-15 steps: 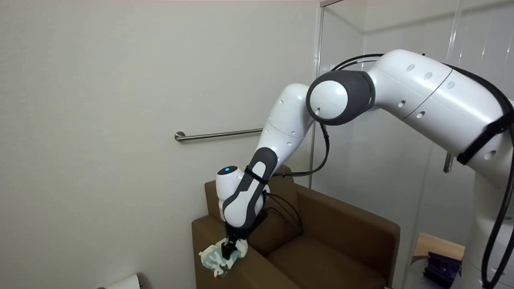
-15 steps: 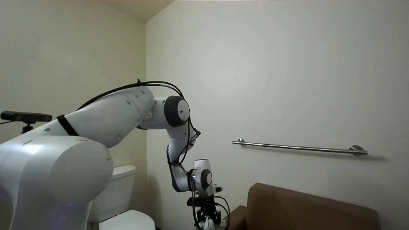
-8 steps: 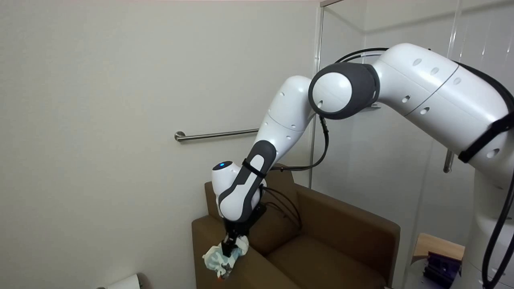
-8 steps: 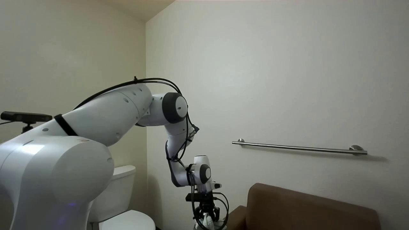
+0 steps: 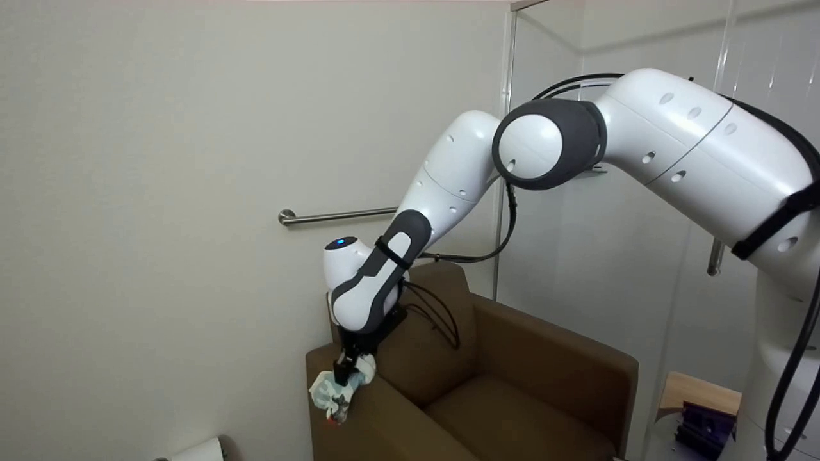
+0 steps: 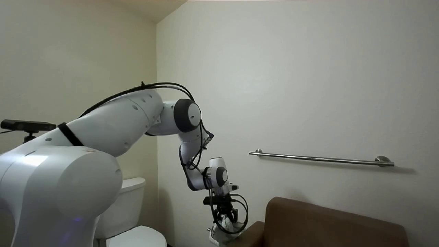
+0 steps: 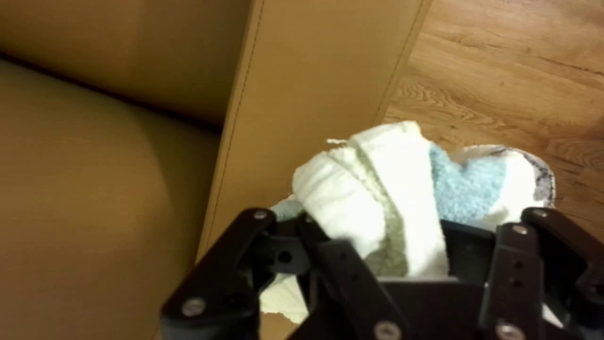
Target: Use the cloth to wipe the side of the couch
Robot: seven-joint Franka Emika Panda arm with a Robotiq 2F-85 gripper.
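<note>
A crumpled white, light-blue and grey fabric cloth is pinched in the black two-fingered gripper, jaws parted only as far as the wad between them. It's held right at the outer edge of the flat-topped brown armrest on the smooth brown couch, toward the wall-side corner, with part of it stuck out past that edge over the wood-grain floor. Whether the couch's side is actually touched can't be told.

Stuff in the way: the cloth is partly covered by the gripper and, in an exterior view, crossed by a loop of thin black cables. A brushed-metal grab bar is fixed to the pale wall, and in an exterior view one end of it is blocked by the jointed white arm. Also spotted: a white toilet and a long black camera, both partly hidden behind the arm.
</note>
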